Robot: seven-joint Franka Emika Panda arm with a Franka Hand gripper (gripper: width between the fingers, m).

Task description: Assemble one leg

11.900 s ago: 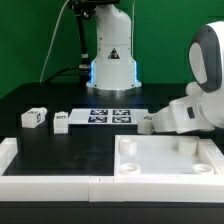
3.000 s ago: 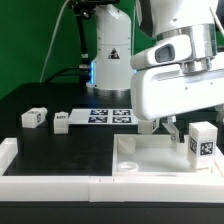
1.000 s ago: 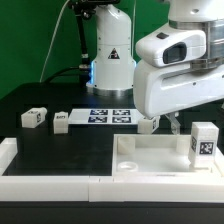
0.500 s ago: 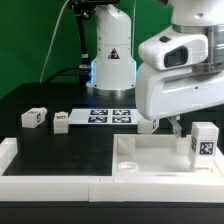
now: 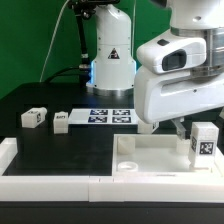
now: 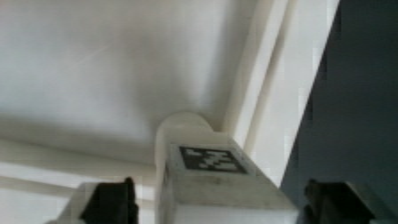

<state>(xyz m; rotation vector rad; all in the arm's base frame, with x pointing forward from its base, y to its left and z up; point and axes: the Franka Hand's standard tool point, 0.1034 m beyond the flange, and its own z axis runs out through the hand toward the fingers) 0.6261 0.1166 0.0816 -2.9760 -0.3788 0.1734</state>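
Leg [image 5: 204, 143] stands upright on the white panel [image 5: 150, 165] at the exterior view's right. It appears seated, but full tightening cannot be confirmed. Gripper [image 6: 217, 200] hangs over it, jaws spread wide, gripping nothing. Farther back, three spare legs [image 5: 35, 117] lie loose near the marker board [image 5: 110, 115]. Nothing obstructs.

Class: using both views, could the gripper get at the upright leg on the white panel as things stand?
Probably yes. In the wrist view the leg stands between the fingers of the open gripper, with a gap on each side and nothing blocking.
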